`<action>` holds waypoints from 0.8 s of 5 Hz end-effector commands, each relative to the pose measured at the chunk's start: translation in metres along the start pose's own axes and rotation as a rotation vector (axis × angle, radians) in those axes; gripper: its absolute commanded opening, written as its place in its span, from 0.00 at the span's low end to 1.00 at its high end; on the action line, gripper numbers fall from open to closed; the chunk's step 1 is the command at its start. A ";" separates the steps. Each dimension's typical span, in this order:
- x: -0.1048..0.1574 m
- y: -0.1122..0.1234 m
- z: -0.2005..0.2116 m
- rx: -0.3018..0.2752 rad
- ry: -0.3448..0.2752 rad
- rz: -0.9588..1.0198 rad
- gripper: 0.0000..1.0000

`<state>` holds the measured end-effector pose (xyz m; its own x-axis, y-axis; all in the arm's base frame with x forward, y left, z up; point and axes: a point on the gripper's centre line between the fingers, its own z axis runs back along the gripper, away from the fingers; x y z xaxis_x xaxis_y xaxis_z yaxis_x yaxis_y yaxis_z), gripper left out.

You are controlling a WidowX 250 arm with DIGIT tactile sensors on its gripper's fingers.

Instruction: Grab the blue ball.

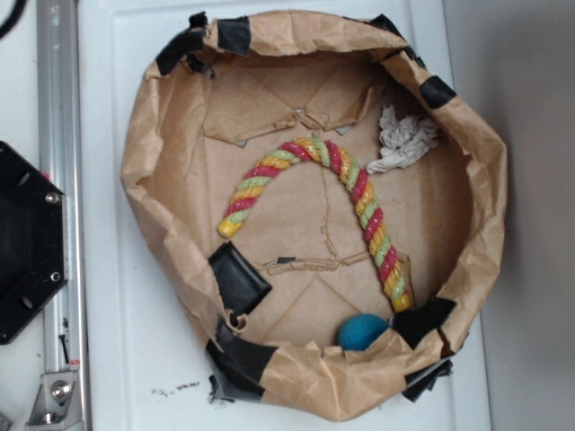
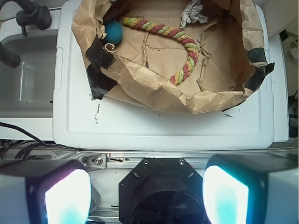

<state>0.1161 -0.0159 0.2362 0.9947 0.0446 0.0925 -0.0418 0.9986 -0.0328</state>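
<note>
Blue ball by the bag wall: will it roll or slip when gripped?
The ball is round, so a nudge would probably roll it, though the bag wall and rope end nearby may stop it. Its matte, fuzzy-looking surface should resist slipping. It looks light, perhaps soft.

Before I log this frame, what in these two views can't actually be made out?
- Blue ball: exterior view, its lower part is hidden by the folded paper bag wall.
- Tool: wrist view, fingers blurred and cut off by the bottom edge; the exterior view does not show it.
- White crumpled scrap: wrist view, cut by the top edge; what it is stays unclear.
</note>
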 end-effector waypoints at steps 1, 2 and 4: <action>0.000 0.000 0.000 0.000 0.000 0.000 1.00; 0.038 0.016 -0.042 0.070 0.086 -0.118 1.00; 0.104 0.055 -0.096 0.030 0.060 -0.149 1.00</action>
<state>0.2179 0.0336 0.1318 0.9902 -0.1382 -0.0194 0.1379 0.9903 -0.0152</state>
